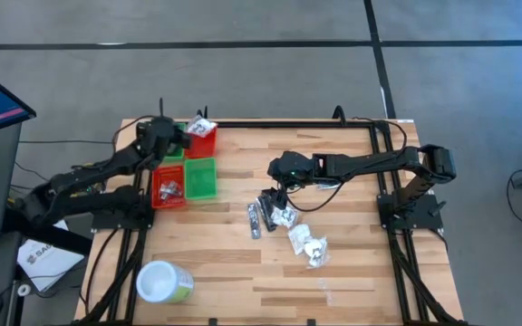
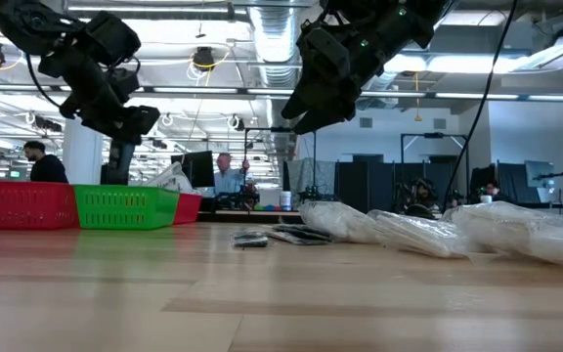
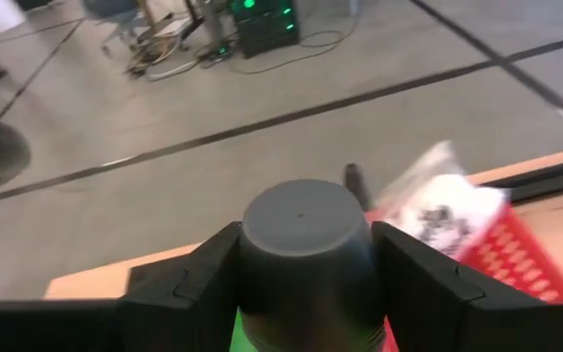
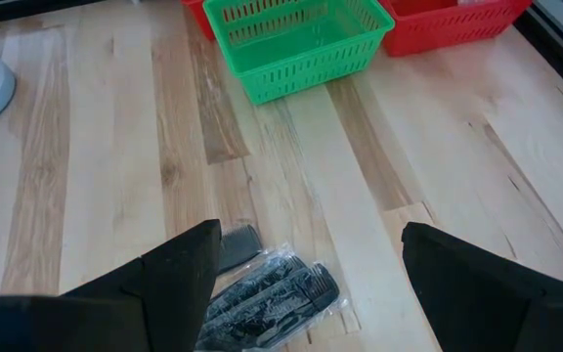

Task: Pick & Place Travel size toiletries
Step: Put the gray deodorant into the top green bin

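My left gripper (image 1: 172, 138) hangs over the far-left bins, shut on a dark grey oval mini bottle (image 3: 301, 225). A white printed packet (image 3: 436, 207) lies in the far red bin (image 1: 204, 138). My right gripper (image 1: 275, 197) is open above the pile of toiletries on the table. Under its fingers lies a clear-wrapped dark slim item (image 4: 272, 298). Dark tubes (image 1: 259, 219) and white crinkly packets (image 1: 306, 243) lie flat beside it. In the low view the right gripper (image 2: 306, 108) is well clear of the packets (image 2: 409, 231). My left gripper pinches the dark grey bottle between its two fingers (image 3: 201, 279), one on each side of the body below the flat top (image 3: 306, 210). The bottle is lifted clear above the bins. The lower part of the bottle is hidden between the fingers.
Four small bins sit at the far left: red (image 1: 169, 188) and green (image 1: 201, 178) nearer, green (image 4: 301, 39) seen again from the right wrist. A white-lidded green tub (image 1: 163, 282) stands near the left front corner. Bare wood lies in the near middle.
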`<state>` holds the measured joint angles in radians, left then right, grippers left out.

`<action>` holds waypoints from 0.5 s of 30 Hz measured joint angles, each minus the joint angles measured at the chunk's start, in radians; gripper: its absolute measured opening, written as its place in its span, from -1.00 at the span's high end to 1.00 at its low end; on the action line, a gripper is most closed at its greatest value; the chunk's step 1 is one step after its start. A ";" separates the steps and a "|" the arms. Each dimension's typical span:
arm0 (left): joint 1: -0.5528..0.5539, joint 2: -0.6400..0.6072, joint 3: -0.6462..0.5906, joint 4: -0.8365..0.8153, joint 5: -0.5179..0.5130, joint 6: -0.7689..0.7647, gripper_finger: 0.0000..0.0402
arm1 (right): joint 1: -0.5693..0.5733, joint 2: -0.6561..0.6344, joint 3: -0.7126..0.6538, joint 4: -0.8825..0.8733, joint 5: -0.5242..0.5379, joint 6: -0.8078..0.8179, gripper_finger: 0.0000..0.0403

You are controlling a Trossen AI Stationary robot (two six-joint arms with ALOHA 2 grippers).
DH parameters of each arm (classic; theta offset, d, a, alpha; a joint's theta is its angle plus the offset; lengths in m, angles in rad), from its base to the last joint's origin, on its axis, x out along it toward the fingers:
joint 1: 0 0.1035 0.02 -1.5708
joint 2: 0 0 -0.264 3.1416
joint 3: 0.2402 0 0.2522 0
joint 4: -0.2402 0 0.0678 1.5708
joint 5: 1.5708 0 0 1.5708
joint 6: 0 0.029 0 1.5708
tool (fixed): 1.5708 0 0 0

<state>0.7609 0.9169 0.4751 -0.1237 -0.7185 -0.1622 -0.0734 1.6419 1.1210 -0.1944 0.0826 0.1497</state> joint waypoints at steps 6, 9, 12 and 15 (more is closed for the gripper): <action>0.002 0.010 0.000 -0.008 -0.005 0.006 0.04 | 0.000 0.000 0.000 0.004 0.000 0.000 -0.52; 0.002 0.013 0.000 -0.004 -0.010 0.006 -0.02 | 0.000 0.000 0.000 0.007 0.000 0.000 -0.52; 0.001 0.014 0.000 -0.008 -0.012 0.007 -0.03 | 0.000 0.000 0.000 0.007 0.000 0.000 -0.52; 0.001 0.014 0.000 -0.009 -0.012 0.008 -0.01 | 0.000 0.000 0.000 0.007 0.000 0.000 -0.52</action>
<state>0.7616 0.9310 0.4751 -0.1329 -0.7303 -0.1543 -0.0734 1.6417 1.1210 -0.1871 0.0826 0.1497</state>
